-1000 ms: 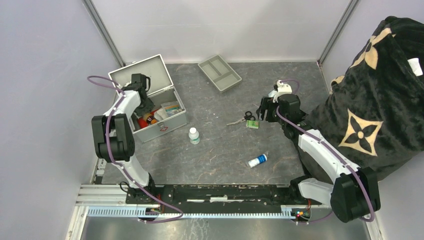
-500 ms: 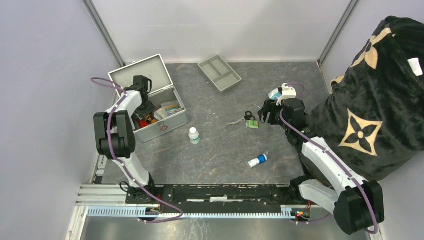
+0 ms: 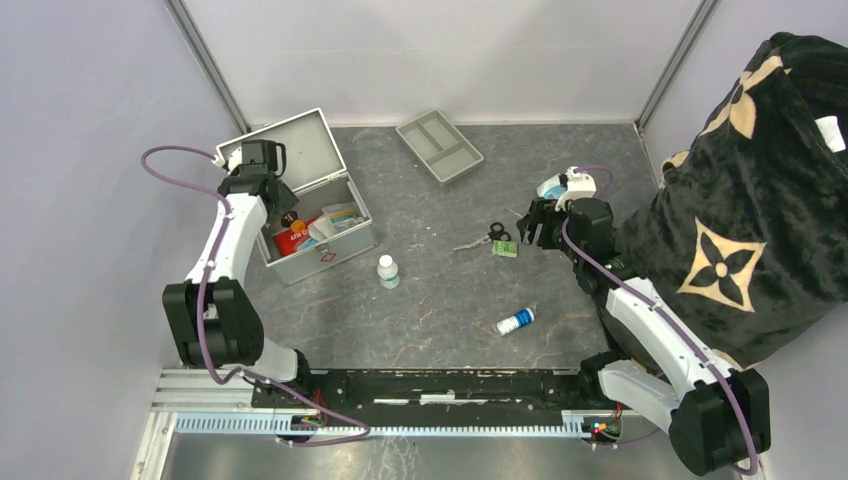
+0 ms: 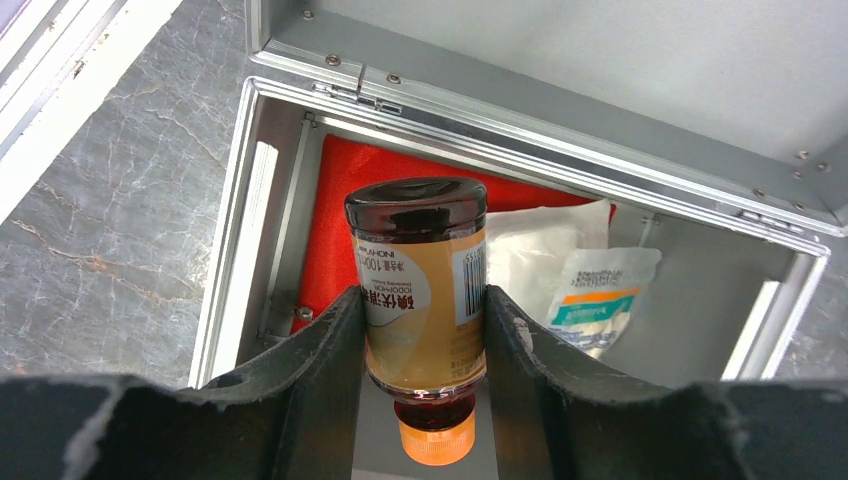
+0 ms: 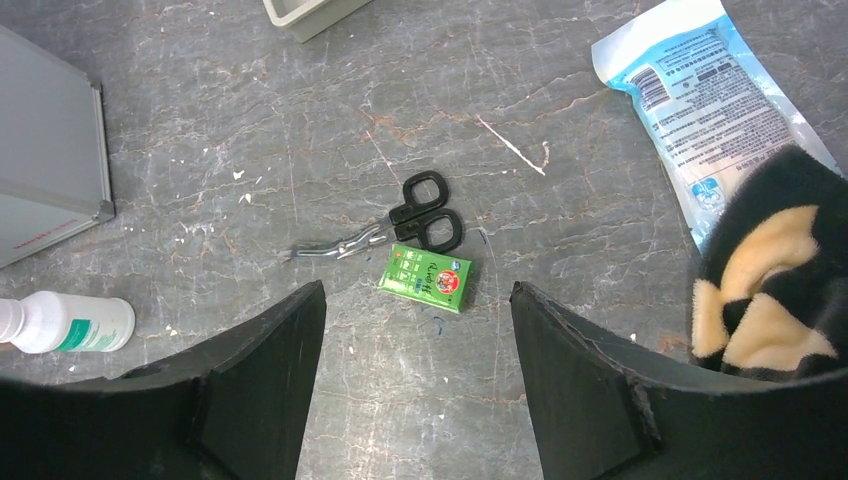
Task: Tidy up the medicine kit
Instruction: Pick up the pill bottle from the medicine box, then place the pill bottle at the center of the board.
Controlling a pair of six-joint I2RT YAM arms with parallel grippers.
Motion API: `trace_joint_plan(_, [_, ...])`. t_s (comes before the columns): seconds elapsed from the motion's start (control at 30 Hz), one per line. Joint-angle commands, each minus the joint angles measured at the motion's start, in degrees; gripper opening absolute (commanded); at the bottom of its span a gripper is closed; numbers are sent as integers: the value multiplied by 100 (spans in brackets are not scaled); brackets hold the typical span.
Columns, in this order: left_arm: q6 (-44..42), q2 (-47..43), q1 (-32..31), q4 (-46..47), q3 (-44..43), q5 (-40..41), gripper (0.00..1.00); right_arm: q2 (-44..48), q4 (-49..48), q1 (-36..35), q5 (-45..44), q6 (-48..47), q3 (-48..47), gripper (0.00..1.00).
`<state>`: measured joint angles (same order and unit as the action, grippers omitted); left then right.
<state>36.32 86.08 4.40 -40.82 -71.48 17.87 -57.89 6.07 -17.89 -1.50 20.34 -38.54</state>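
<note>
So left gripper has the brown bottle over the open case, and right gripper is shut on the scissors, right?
Not quite. The right gripper is open and holds nothing; the scissors lie on the table below it, as the right wrist view shows. The rest stands: the left gripper has the brown bottle over the open case.

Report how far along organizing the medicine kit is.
Done: the medicine kit stands open with a red pouch and white packets inside. In hand: the left gripper grips a brown bottle above the kit; going in or coming out, I cannot tell. Left: the white bottle, scissors, green box, blue-and-white tube and blue packet lie on the table, with the right gripper open over the scissors.
</note>
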Motion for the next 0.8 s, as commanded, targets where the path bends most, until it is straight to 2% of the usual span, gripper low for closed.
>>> trace_joint_plan(0.0, [-133,-403,-139,-42,-183,-205,31,177,-133,-15,-46,71,5,75])
trace_joint_plan(0.1, [-97,-580,-656,-82,-396,-203,31,225,-123,-6,-78,83,30,74])
trace_joint_plan(0.2, [91,-599,-1429,-175,-873,-158,32,250,-97,-6,-85,84,31,74])
trace_joint_plan(0.4, [201,-78,-2842,168,-1356,-407,32,371,-11,-10,-154,126,31,74])
trace_joint_plan(0.57, [159,704,-3603,654,-1384,-627,32,482,61,-4,-254,135,95,75])
trace_joint_plan(0.77, [20,1622,-4104,1033,-1505,-801,31,490,136,-10,-312,76,99,75])
